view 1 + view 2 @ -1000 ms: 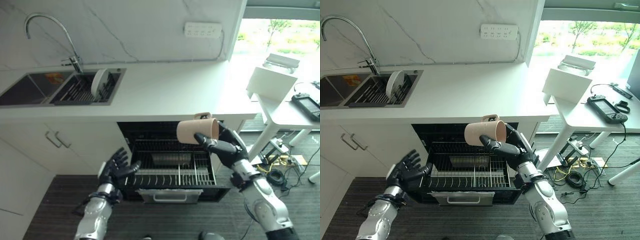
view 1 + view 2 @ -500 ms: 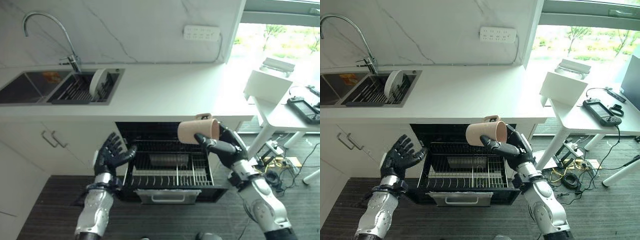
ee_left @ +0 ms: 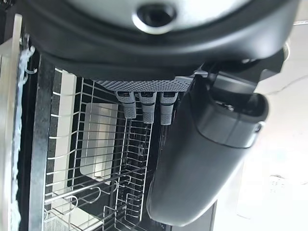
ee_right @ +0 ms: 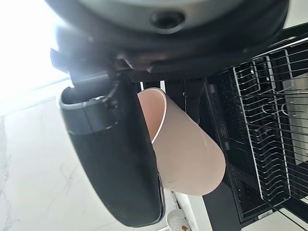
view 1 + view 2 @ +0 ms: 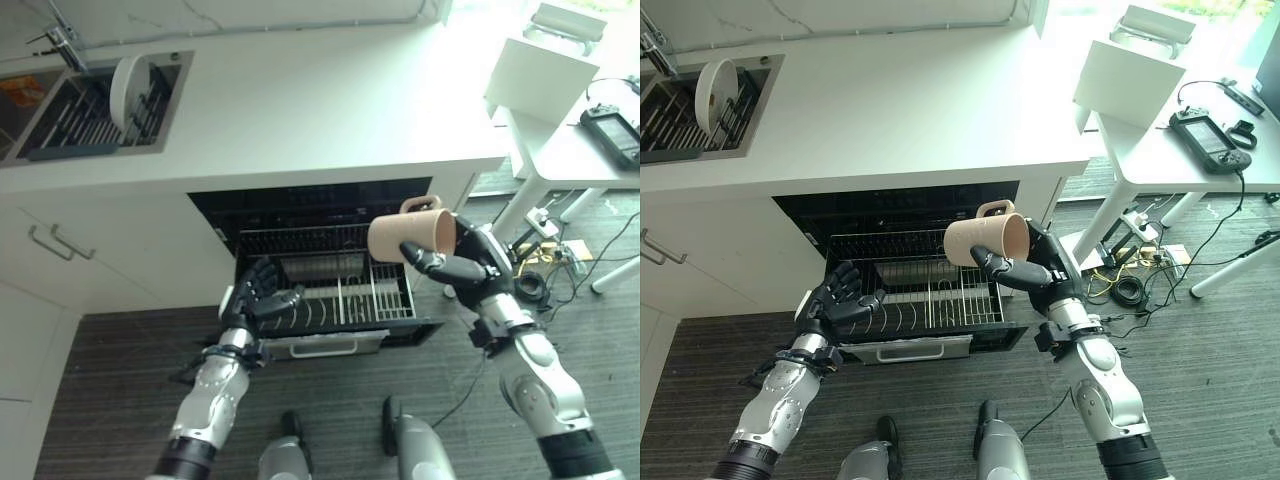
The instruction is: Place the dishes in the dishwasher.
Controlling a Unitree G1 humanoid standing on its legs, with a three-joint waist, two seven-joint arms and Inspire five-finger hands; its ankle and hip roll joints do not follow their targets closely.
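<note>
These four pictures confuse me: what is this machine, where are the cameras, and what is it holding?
It is a humanoid robot with two silver-grey arms ending in dark robot hands. Two pictures look down from its head; the other two look along each wrist. The right robot hand grips a beige ceramic mug lying on its side above the pulled-out wire dishwasher rack, under the white countertop. The left robot hand is open, fingers spread at the rack's left edge. A round white plate stands in the sink's drying rack.
</note>
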